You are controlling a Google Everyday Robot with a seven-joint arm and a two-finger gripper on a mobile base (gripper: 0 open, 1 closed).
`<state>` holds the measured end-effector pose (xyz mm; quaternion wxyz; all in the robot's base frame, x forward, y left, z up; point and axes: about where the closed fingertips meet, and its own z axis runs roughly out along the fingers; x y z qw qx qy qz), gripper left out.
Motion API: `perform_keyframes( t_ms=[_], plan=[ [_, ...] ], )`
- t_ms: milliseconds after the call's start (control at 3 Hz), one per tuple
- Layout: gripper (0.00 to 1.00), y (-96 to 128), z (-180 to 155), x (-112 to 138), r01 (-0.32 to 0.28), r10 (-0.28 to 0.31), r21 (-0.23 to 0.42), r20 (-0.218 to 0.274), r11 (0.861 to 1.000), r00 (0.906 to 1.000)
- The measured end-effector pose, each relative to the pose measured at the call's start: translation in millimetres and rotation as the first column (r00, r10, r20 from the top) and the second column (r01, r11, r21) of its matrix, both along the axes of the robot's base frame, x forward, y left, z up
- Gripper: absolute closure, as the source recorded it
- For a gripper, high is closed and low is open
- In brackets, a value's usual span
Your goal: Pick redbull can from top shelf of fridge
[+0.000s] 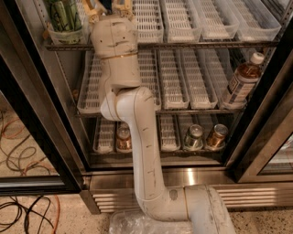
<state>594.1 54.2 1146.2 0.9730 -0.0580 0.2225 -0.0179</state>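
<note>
Gripper (106, 6) raised to the top shelf (206, 45) of the fridge (41, 119), at the very upper edge of what we see; its two tan fingers (122, 5) stand apart, and between them we make out a dark blue sliver, the redbull can (106, 2), cut off by the frame; whether the fingers touch it we cannot tell. Just left of it stands the wider green-patterned can (64, 16), at the front of its lane; the white arm (142, 151) rises from the base at the bottom, bends at an elbow before the middle rack and hides part of the white trays (174, 77) there. On the middle rack, far right, we see a brown bottle (242, 80) with a white cap (tilted toward the door frame); on the lowest rack sit a silver can (194, 136) and a gold-brown can (216, 136) side by side, with another can (122, 139) partly behind the arm; cables (18, 215) trail over the floor at lower left.
</note>
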Motion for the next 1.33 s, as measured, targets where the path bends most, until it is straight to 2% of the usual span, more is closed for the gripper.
perform_keyframes(
  t_ms=[333, 667, 1000, 1333],
  plan=[
    [1.00, -1, 14, -7, 0.003, 0.000, -0.029, 0.101, 1.000, 0.9948],
    [1.00, 3, 13, -19, 0.011, 0.005, -0.085, 0.183, 0.996, 0.9830],
    [1.00, 5, 15, -24, 0.006, 0.013, -0.093, 0.202, 0.996, 0.9793],
    [1.00, 0, 13, -33, -0.014, 0.032, -0.099, 0.188, 0.995, 0.9816]
  ],
)
